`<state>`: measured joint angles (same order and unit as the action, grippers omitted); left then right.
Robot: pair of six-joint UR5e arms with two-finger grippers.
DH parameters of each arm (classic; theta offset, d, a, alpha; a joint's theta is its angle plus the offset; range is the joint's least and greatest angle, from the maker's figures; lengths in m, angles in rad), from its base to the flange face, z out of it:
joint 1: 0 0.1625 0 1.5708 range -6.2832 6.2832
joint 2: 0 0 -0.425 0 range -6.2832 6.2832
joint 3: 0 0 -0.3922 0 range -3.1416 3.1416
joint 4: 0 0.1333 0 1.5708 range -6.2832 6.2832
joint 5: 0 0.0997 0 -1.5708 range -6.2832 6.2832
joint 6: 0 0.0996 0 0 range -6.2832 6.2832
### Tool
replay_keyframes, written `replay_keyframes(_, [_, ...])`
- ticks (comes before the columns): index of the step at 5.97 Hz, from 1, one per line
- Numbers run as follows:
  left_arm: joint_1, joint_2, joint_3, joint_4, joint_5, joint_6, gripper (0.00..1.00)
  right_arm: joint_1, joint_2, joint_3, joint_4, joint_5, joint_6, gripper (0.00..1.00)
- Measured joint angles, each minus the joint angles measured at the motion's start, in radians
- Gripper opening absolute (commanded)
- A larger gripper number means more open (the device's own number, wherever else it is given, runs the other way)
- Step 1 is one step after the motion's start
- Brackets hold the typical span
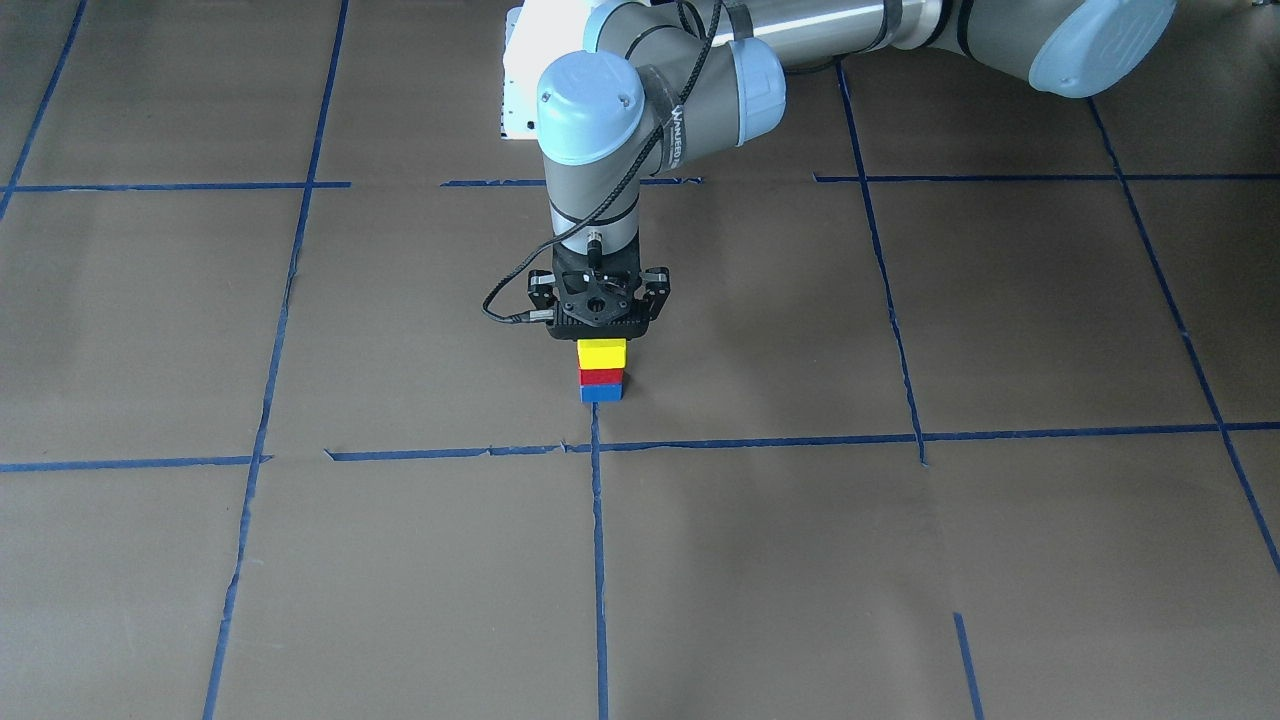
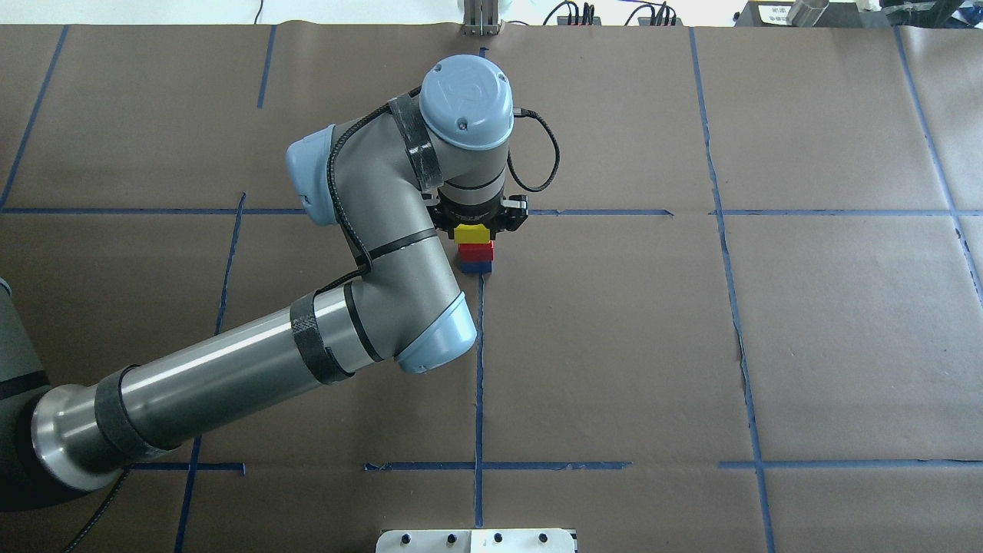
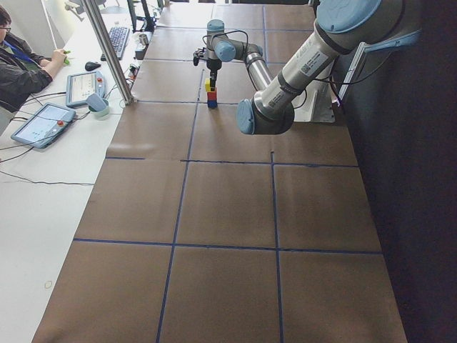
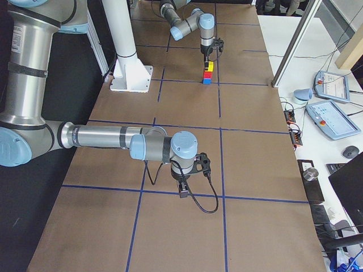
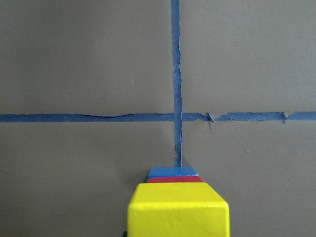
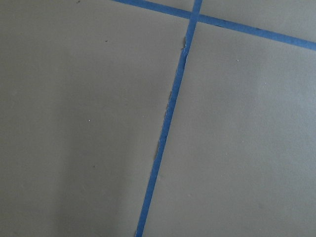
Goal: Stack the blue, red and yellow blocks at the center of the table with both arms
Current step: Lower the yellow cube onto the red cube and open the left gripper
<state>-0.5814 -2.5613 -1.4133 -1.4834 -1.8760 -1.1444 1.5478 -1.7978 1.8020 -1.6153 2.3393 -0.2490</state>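
A stack stands at the table's centre, beside a tape crossing: a blue block at the bottom, a red block on it, and a yellow block on top. My left gripper points straight down over the stack, its jaws around the yellow block. In the left wrist view the yellow block fills the bottom centre, with red and blue edges behind it. My right gripper shows only in the exterior right view, low over bare paper far from the stack. I cannot tell whether it is open.
Brown paper with blue tape lines covers the table. The robot's white base plate is at the near edge. A metal post stands at the far edge. An operator and control tablets are at a side desk.
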Motion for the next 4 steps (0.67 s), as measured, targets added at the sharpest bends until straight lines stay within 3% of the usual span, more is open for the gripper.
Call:
replay_keyframes(2, [0.005,0.001,0.0,0.0,-0.001,-0.001,0.12,0.0,0.0,-0.001,0.0,0.0,0.0,1.0])
replay_keyframes(3, [0.006,0.001,0.001,0.0,-0.002,-0.001,0.17,0.0,0.0,-0.001,0.0,-0.001,-0.001,1.0])
replay_keyframes(4, [0.006,0.001,0.001,-0.002,-0.002,-0.001,0.3,0.0,0.0,-0.002,0.0,0.0,-0.001,1.0])
